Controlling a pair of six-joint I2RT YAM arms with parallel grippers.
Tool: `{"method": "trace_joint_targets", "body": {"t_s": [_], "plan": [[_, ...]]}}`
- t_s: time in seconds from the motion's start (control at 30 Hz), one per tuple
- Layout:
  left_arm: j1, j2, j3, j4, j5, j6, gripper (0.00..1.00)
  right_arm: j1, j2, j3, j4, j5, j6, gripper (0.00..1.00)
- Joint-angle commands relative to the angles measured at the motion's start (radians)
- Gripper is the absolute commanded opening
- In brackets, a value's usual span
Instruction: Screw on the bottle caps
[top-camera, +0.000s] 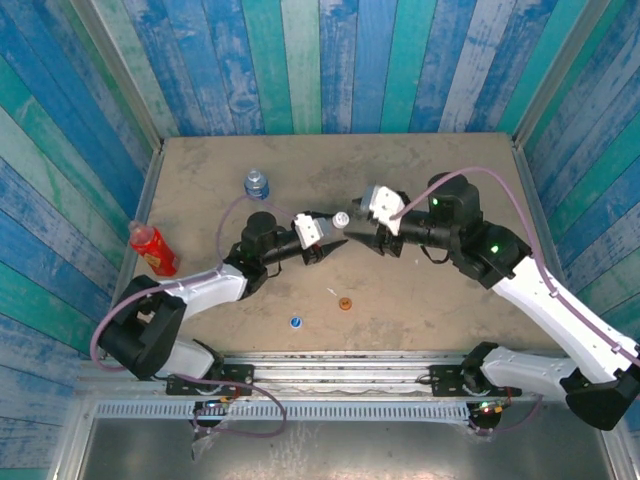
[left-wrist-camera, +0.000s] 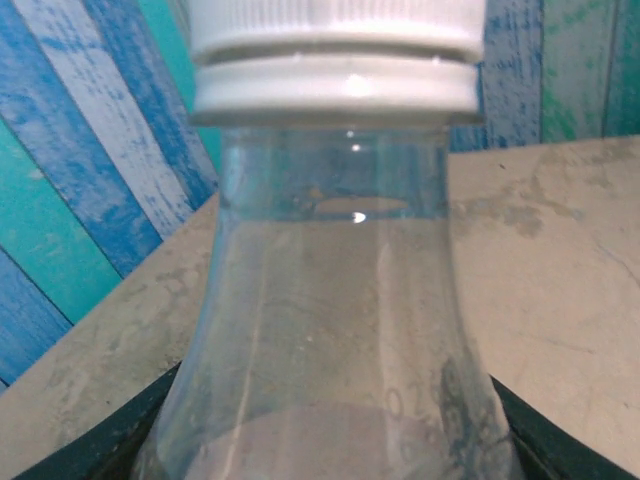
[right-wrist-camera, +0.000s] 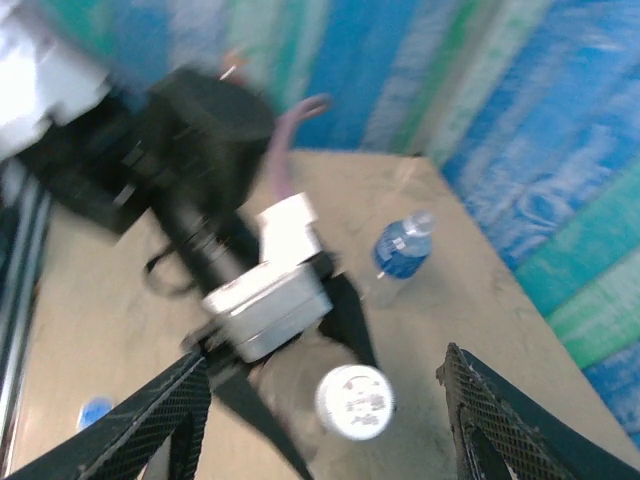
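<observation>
My left gripper (top-camera: 325, 243) is shut on a clear bottle (left-wrist-camera: 330, 330), held off the table with its neck pointing straight up. A white cap (left-wrist-camera: 335, 50) sits on that neck. My right gripper (top-camera: 362, 234) stands open just beyond the cap, fingers apart on either side of the white cap (right-wrist-camera: 353, 402) and not touching it. A blue cap (top-camera: 296, 322) and an orange cap (top-camera: 345, 304) lie loose on the table near the front. The blue-labelled bottle (top-camera: 257, 184) stands uncapped at the back left. A slim red bottle (top-camera: 152, 248) is by the left wall.
A thin white scrap (top-camera: 331, 291) lies just behind the orange cap. Striped plank walls (top-camera: 320, 60) close in the table on three sides. A metal rail (top-camera: 330, 362) runs along the front edge by the arm bases.
</observation>
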Motion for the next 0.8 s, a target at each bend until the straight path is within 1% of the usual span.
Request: {"method": "trace_joint_targets", "body": {"t_s": [0.0, 0.13, 0.27, 0.37, 0.53, 0.67, 0.77], "plan": [[-0.001, -0.074, 0.041, -0.167, 0.048, 0.116, 0.62, 0.011, 0.061, 0.118, -0.314, -0.072, -0.351, 0.63], [0.0, -0.09, 0.039, -0.203, 0.043, 0.167, 0.62, 0.023, 0.157, 0.222, -0.432, -0.004, -0.437, 0.59], [-0.001, -0.12, 0.005, -0.161, 0.051, 0.158, 0.63, 0.027, 0.259, 0.3, -0.507, 0.081, -0.478, 0.55], [-0.001, -0.134, 0.001, -0.173, 0.046, 0.165, 0.63, 0.027, 0.313, 0.334, -0.526, 0.086, -0.485, 0.52], [0.0, -0.129, -0.004, -0.179, 0.023, 0.172, 0.63, 0.026, 0.37, 0.365, -0.523, 0.052, -0.476, 0.45], [0.001, -0.129, -0.011, -0.182, 0.014, 0.173, 0.63, 0.026, 0.385, 0.375, -0.523, 0.047, -0.455, 0.35], [0.001, -0.134, -0.021, -0.172, 0.011, 0.17, 0.63, 0.027, 0.382, 0.37, -0.523, 0.043, -0.426, 0.23]]}}
